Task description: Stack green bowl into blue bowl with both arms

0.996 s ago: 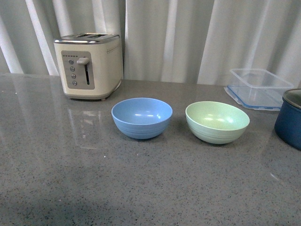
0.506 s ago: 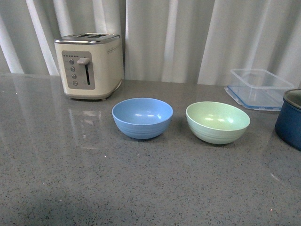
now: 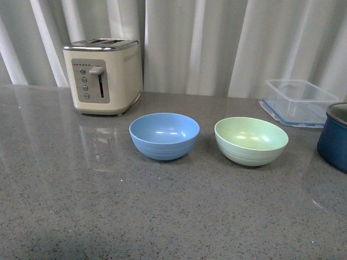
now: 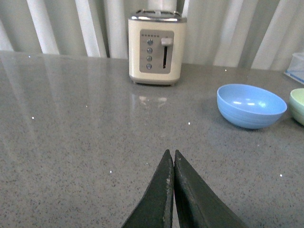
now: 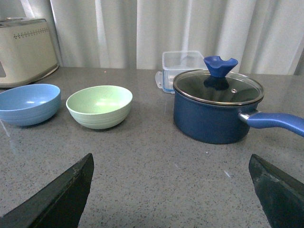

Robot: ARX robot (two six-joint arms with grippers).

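A grey speckled countertop fills the scene, backed at the far edge by a pale pleated curtain. At the far left stands a cream toaster, its lever and buttons facing the near side. At the right edge sits a navy pot with a metal rim, a glass lid topped by a blue knob, and a blue handle pointing right. Beyond it, far right, is a clear plastic container. The blue bowl rests upright near the middle of the counter, just nearer and right of the toaster. The green bowl sits upright to its right, between the blue bowl and the pot. The two bowls stand side by side with a narrow gap of counter between them, not touching, and neither is inside the other. The left gripper shows only in its wrist view: its black fingers are pressed together tip to tip with nothing between them, over bare counter well to the left of the blue bowl and nearer than it. The right gripper is spread wide — its two fingers appear only at the outer corners of its wrist view, holding nothing, over the near counter with the green bowl and the pot beyond.
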